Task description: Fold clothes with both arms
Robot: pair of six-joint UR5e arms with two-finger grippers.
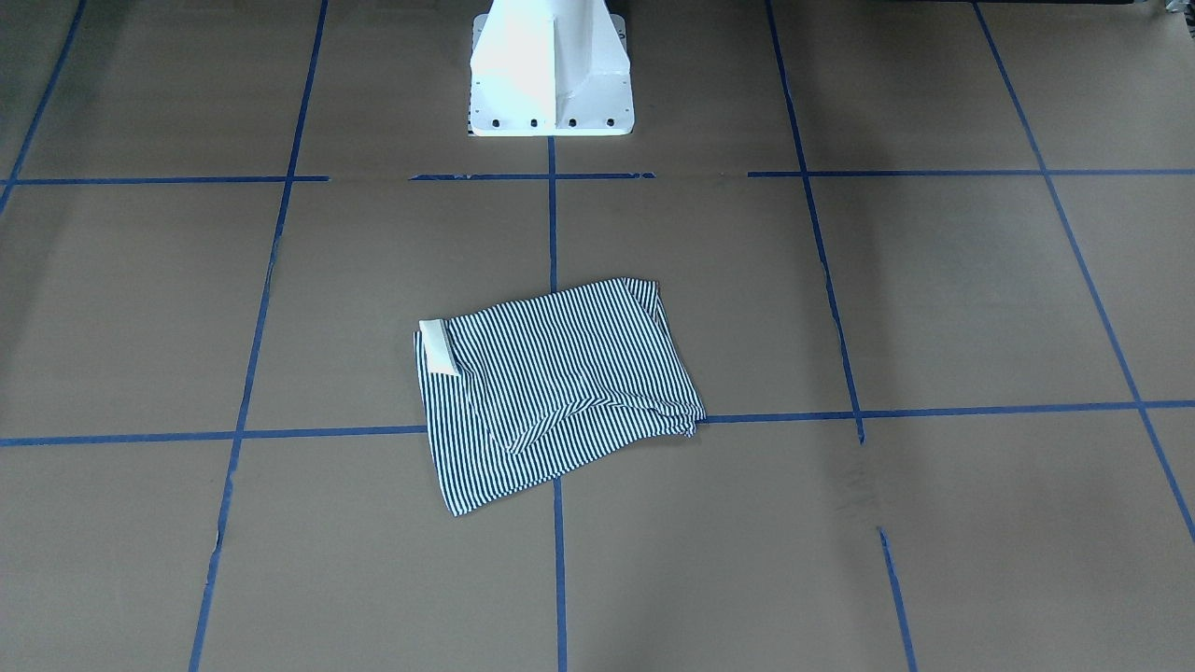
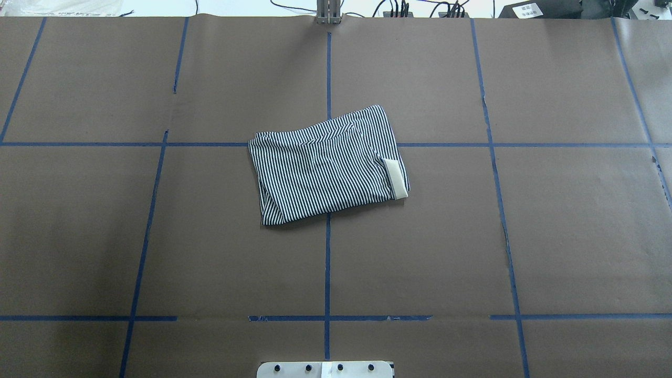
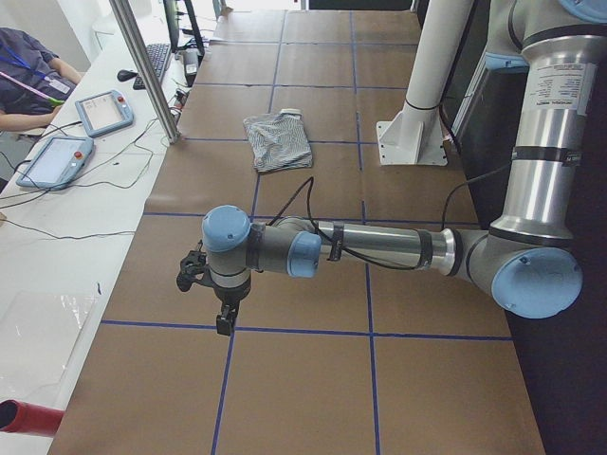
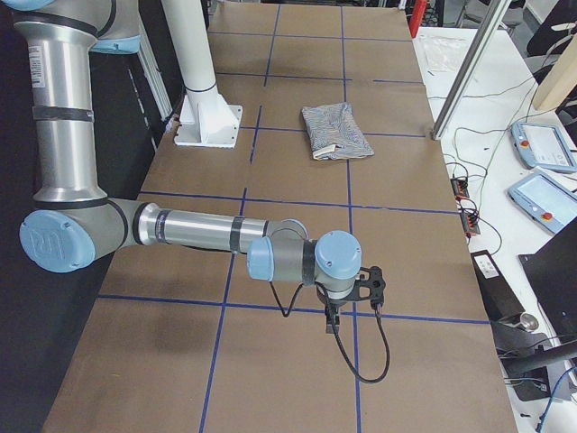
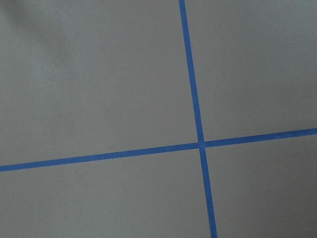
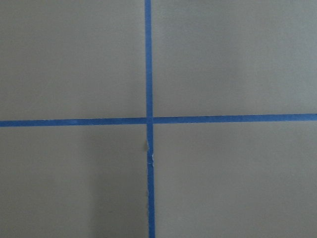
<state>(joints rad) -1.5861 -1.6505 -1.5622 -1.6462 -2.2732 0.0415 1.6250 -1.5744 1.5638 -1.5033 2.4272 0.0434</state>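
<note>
The striped polo shirt [image 2: 328, 165] lies folded into a rough rectangle near the middle of the brown-papered desk [image 2: 525, 236]. It sits across a crossing of the blue tape lines [image 2: 327, 273], in front of the white pedestal [image 1: 551, 70]. Its white collar [image 2: 396, 178] shows at the edge on the robot's right.

The left arm [image 3: 379, 248] reaches out low over the desk's left end. Its left hand [image 3: 225, 324] points down, well apart from the shirt. The right arm [image 4: 194, 230] mirrors it at the other end, its right hand [image 4: 329, 323] also pointing down. Whether either hand's fingers are apart or together cannot be told.
</note>
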